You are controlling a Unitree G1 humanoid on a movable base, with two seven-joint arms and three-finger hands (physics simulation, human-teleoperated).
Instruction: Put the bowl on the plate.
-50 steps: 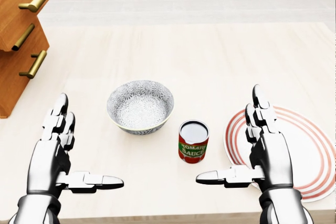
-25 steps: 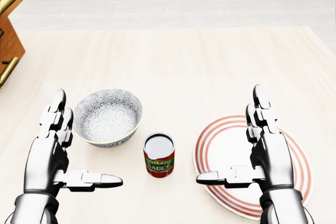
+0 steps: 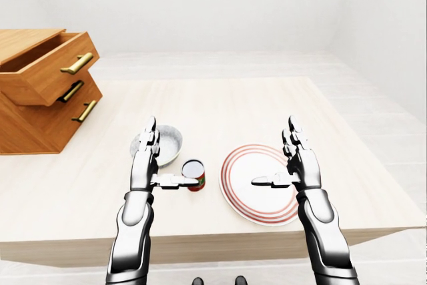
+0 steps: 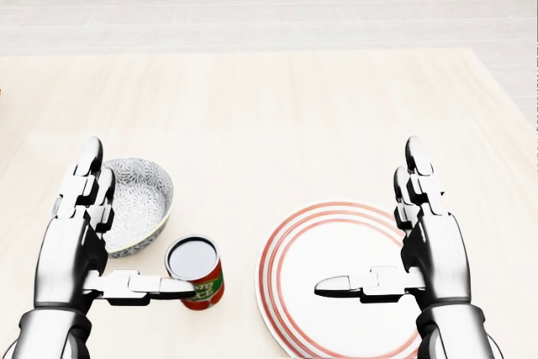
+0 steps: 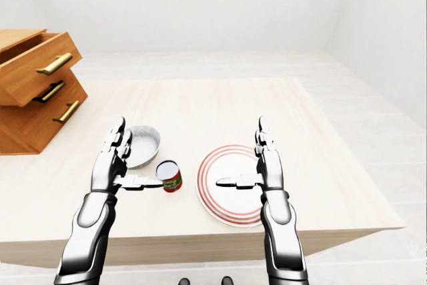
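A grey patterned bowl sits on the pale wooden table at the lower left of the head view. Its left edge is hidden behind my left hand, which is open, fingers upright and thumb pointing right. The thumb reaches across a tomato sauce can that stands just right of the bowl. A white plate with red rings lies at the lower right. My right hand hovers open over the plate's right side, with its thumb pointing left. Neither hand holds anything.
A wooden chest of drawers with brass handles stands on the table's left part, its top drawer pulled out. The table's right edge runs past the plate. Pale floor and walls lie beyond the table.
The camera has moved right: bowl, can and plate slid left in the head view and the chest left it. The plate now lies under my right hand. Both hands keep their pose.
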